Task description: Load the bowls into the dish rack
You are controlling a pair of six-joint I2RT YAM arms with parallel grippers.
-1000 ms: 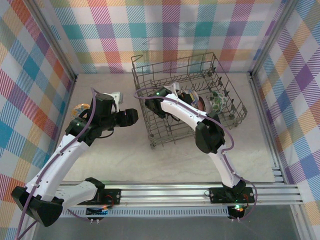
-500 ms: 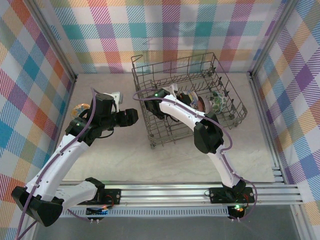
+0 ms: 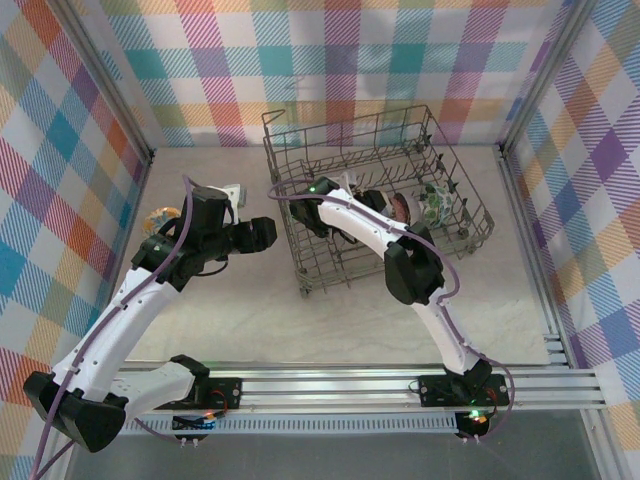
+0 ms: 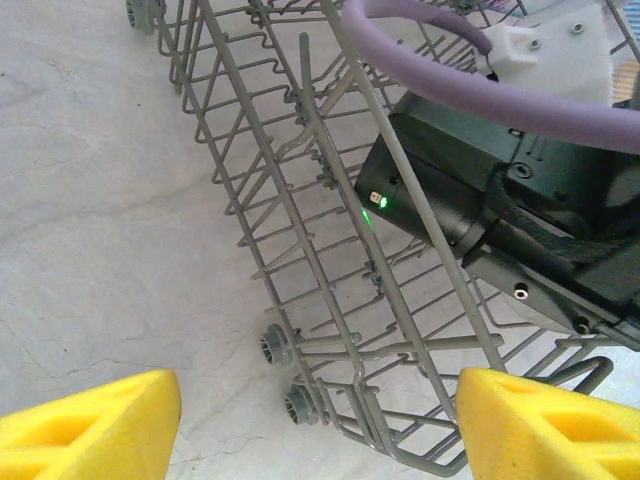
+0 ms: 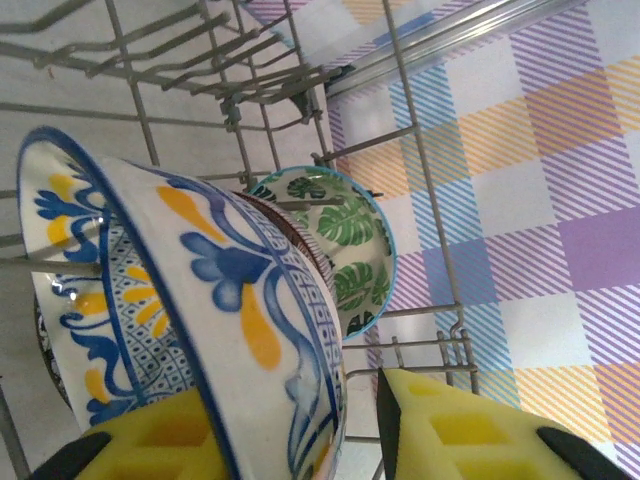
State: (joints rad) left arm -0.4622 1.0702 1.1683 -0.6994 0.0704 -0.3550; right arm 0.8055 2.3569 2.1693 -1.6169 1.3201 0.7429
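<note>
Right gripper (image 5: 300, 432): part-open astride the rim of the blue-and-yellow bowl (image 5: 200, 260), with a gap beside one finger; seemingly letting go.
Bowl: on edge among the tines of the dish rack (image 3: 350, 130), beside the brown-pink bowl (image 5: 352, 250) — slotted to drain.
Left gripper (image 4: 320, 430): wide, empty — idle outside the rack.

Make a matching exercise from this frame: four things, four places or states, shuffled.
Things
1. blue-yellow bowl
2. leaf bowl
3. orange bowl
4. left gripper

Places or states
A. open, outside the rack, by its left wall
B. on the table, far left
C. in the rack, near its right end
D. on edge in the rack, rim between the right gripper's fingers

Pairs: 1-D, 2-C, 3-B, 4-A
</note>
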